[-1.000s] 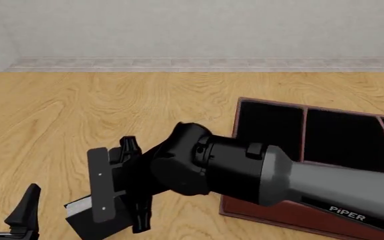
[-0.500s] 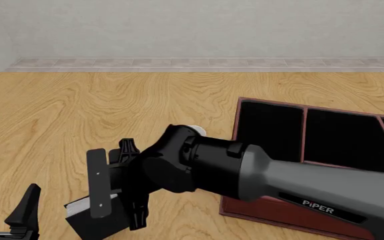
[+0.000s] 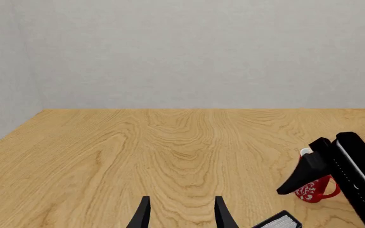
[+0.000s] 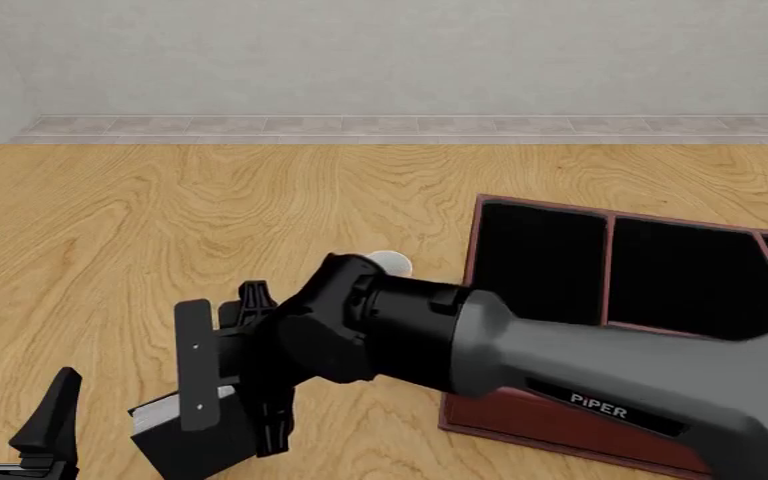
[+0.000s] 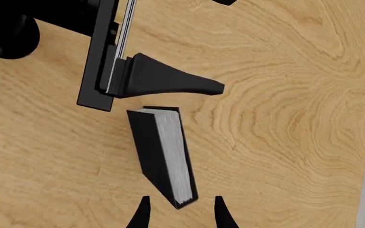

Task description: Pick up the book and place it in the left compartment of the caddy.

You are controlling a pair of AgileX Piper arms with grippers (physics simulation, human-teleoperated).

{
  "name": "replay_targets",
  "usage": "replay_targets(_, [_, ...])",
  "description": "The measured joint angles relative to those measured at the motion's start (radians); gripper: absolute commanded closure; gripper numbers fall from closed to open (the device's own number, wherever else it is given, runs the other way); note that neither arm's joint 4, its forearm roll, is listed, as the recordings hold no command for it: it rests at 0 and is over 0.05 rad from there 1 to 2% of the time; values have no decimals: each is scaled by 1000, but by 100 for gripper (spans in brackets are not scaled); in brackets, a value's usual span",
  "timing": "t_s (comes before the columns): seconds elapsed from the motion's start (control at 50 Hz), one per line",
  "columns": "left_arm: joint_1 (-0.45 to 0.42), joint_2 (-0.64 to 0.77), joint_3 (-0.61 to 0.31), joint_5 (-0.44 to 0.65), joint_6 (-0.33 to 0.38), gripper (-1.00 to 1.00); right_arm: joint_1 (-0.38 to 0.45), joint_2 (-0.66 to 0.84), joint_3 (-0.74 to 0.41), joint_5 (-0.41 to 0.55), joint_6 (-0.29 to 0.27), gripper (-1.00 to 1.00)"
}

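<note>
The right arm (image 4: 584,375) is a grey tube marked "PiPER" in white, ending in glossy black joints and tapered black jaws.

the table (image 4: 157,230) looks like smooth light wood with wavy grain and a soft sheen. the book (image 5: 163,154) has a matt black cover and white paper page edges. the caddy (image 4: 584,430) has dark red smooth walls and a flat matt black lining. the right arm (image 4: 598,385) is grey and black, faintly glossy plastic.

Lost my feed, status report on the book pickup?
Right gripper open, jaws over the book, not gripping. Left gripper open, idle. Book standing on its edge on the table, outside the caddy. Red mug nearby.
</note>
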Motion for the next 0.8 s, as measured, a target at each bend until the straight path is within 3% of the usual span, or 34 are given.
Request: replay_targets(0.8, [0,0,0,0,0,-100,-21,59,-1,-22,-1,-100])
